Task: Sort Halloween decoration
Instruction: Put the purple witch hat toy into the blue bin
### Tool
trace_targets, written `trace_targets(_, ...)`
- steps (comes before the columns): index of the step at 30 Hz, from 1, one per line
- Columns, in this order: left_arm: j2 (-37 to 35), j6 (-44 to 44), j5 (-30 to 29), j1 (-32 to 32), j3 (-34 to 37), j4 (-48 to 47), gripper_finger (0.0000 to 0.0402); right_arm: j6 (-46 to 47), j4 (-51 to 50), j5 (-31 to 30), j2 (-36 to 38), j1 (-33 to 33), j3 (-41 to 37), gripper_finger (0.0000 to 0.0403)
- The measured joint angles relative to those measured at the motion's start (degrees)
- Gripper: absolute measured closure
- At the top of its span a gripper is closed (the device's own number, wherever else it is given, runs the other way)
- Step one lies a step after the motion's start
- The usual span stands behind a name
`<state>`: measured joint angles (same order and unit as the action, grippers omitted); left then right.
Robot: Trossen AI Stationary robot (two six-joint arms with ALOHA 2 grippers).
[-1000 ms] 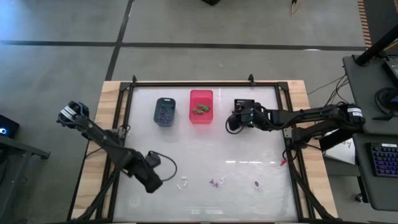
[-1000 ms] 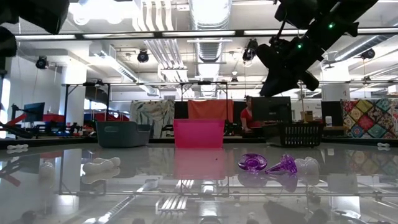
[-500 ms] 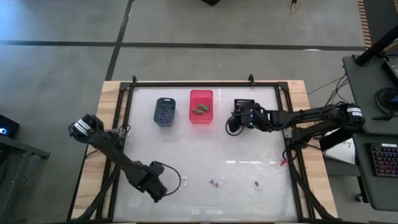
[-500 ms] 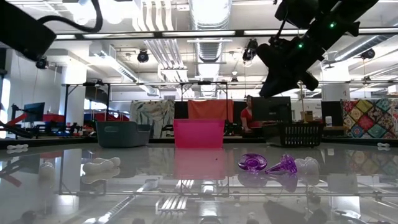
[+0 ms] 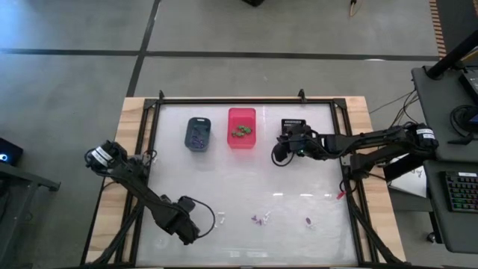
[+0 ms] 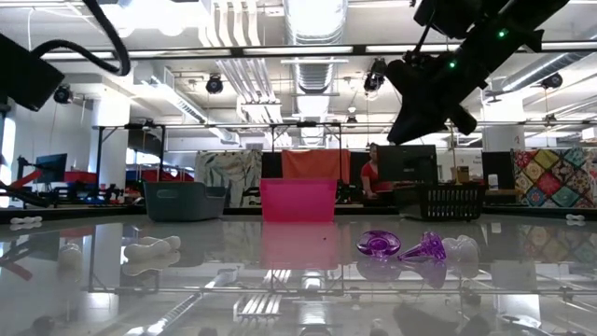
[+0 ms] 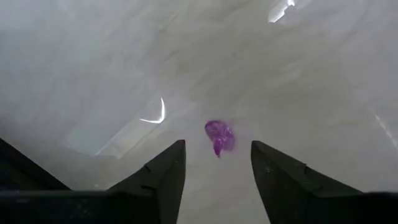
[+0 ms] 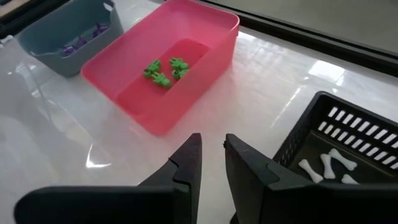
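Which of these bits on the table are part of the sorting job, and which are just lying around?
Part of the job:
- purple trinkets loose on the table, more in the blue-grey bin
- green trinkets in the pink bin
- white bones in the black bin

Just there:
- keyboard beside the table
- person in the room behind

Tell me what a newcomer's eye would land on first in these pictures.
Probably the bright pink plastic bin at the far middle of the glossy white table, with small green trinkets inside. It stands between a blue-grey bin and a black slotted basket holding white bones. At the near edge, the left gripper hangs open over a tiny purple trinket.
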<state>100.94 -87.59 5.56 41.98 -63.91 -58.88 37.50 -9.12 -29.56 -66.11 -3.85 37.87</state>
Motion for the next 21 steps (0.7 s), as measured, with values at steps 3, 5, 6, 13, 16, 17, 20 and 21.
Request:
trace_targets(3, 0.0, -0.4, 0.0, 0.2, 1.3, 1.3, 0.0246, 0.0, 1.0, 0.0, 0.0, 0.2, 0.0, 0.0342)
trace_targets(5, 0.0, -0.5, 0.0, 0.4, 2.1, 2.8, 0.0252, 0.0, 1.0, 0.0, 0.0, 0.5, 0.0, 0.0342)
trace_targets(6, 0.0, -0.5, 0.0, 0.4, 2.3, 3.1, 0.0256, 0.0, 1.0, 0.0, 0.0, 0.8, 0.0, 0.0342)
trace_targets(13, -0.1, 0.0, 0.0, 0.4, 2.6, 3.4, 0.0289, 1.0, 1.1, 0.0, 0.0, 1.6, 0.0, 0.0342)
trace_targets(16, -0.1, 0.0, 0.0, 0.5, 2.6, 3.4, 0.0313, 1.5, 1.1, 0.0, 0.0, 1.6, 0.0, 0.0342)
trace_targets(17, -0.1, 0.0, 0.0, 0.5, 2.6, 3.4, 0.0322, 1.5, 1.1, 0.0, 0.0, 1.6, 0.0, 0.0342)
trace_targets(20, -0.1, 0.5, 0.0, 0.6, 2.6, 3.4, 0.0351, 1.5, 1.1, 0.0, 0.0, 1.6, 0.0, 0.0342)
trace_targets(21, -0.1, 0.6, 0.0, 0.6, 2.6, 3.4, 0.0361, 1.5, 1.1, 0.0, 0.0, 1.6, 0.0, 0.0342)
